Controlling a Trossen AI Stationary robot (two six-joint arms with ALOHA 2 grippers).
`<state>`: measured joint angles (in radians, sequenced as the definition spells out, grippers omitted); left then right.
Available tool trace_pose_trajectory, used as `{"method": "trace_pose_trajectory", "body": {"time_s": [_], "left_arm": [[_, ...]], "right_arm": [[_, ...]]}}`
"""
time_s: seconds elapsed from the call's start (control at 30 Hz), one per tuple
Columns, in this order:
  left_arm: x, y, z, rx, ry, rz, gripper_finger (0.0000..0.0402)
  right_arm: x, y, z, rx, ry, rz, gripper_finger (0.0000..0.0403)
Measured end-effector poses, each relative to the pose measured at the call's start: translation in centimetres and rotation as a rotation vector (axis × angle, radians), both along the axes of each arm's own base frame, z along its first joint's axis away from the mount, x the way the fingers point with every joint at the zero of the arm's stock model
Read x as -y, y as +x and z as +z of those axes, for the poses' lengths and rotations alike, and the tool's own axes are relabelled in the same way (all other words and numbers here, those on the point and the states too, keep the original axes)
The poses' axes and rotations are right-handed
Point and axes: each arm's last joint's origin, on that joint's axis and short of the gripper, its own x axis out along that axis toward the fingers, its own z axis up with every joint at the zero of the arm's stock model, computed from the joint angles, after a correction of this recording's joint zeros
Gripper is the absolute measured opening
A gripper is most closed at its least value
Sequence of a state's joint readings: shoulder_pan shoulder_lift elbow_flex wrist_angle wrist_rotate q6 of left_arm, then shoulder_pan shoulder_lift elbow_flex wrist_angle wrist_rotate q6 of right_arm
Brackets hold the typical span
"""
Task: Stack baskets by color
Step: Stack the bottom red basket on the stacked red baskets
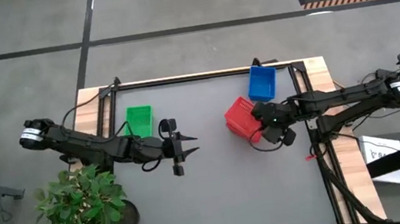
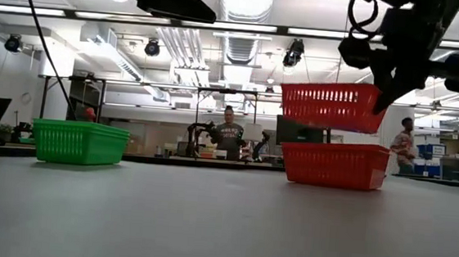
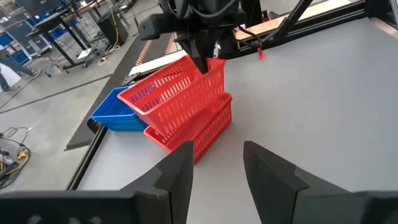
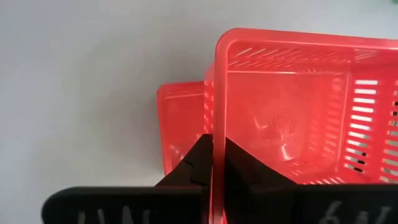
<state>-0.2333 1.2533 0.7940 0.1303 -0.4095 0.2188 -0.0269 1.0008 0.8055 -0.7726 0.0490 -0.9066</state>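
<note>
Right pincer (image 4: 212, 163), clamped on a red basket's (image 4: 292, 124) rim, holds it above another red basket (image 2: 335, 164).

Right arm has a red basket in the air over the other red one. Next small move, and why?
Probably lower it straight down. The right gripper pinches the rim of the lifted red basket, which hangs just above the red basket on the table and looks roughly lined up with it. The left gripper waits, open, mid-table.

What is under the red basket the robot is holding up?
Another red basket sits on the table right below the lifted red basket, which the right gripper pinches by its rim. Part of the lower one's inside is covered.
</note>
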Motion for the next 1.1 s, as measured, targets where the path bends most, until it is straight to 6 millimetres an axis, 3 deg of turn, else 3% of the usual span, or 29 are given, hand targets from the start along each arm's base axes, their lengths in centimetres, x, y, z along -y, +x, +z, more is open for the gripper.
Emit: {"method": "trace_pose_trajectory", "body": {"time_s": [0.57, 0.9, 1.1], "left_arm": [[0.0, 0.0, -0.1, -0.001, -0.001, 0.000, 0.0125], [0.0, 0.0, -0.1, 0.000, -0.001, 0.000, 0.0125], [0.0, 0.0, -0.1, 0.000, -0.001, 0.000, 0.0125]], "right_arm": [[0.0, 0.9, -2.2, -0.149, -0.017, 0.031, 0.0008], [0.4, 1.6, -3.4, -0.214, -0.102, -0.034, 0.0009], [0.4, 1.9, -3.8, -0.224, -0.091, -0.059, 0.0032]]}}
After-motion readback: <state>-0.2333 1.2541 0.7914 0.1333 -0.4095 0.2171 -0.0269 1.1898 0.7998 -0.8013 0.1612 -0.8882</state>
